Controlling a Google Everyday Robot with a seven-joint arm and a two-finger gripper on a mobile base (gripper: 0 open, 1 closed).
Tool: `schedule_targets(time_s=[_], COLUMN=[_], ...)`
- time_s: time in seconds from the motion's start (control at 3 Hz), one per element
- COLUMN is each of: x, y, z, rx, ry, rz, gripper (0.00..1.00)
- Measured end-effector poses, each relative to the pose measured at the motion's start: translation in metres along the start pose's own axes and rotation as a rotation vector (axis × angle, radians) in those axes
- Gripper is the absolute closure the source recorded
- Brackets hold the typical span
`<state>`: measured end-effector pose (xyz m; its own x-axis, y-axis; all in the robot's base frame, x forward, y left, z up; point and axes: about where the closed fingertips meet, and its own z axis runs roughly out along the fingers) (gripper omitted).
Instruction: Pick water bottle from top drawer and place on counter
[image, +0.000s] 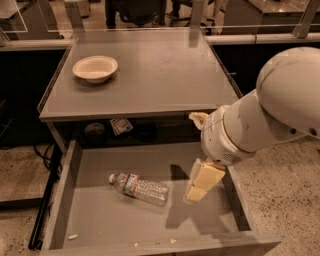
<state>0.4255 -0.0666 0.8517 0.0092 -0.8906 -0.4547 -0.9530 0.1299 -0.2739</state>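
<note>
The water bottle (140, 187) lies on its side on the floor of the open top drawer (107, 220), left of centre, its white cap pointing left. My gripper (194, 157) hangs over the right part of the drawer, to the right of the bottle and above the floor. Its cream fingers (204, 180) are apart and hold nothing. The grey counter (155, 75) sits above the drawer, behind the gripper.
A cream bowl (95, 67) stands at the counter's back left. A small packet (121, 125) and a dark round object (93, 130) sit in the shelf gap under the counter. My white arm (280, 105) fills the right side. The floor is speckled.
</note>
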Motion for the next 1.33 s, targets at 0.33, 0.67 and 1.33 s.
schedule_targets(time_s=[0.33, 0.67, 1.33], x=[0.000, -0.008, -0.039], y=[0.000, 0.009, 0.052], z=[0.000, 0.006, 0.032], rx=[0.000, -0.011, -0.012], ry=[0.000, -0.028, -0.098], rz=[0.000, 0.005, 0.002], gripper=[0.00, 0.00, 0.00])
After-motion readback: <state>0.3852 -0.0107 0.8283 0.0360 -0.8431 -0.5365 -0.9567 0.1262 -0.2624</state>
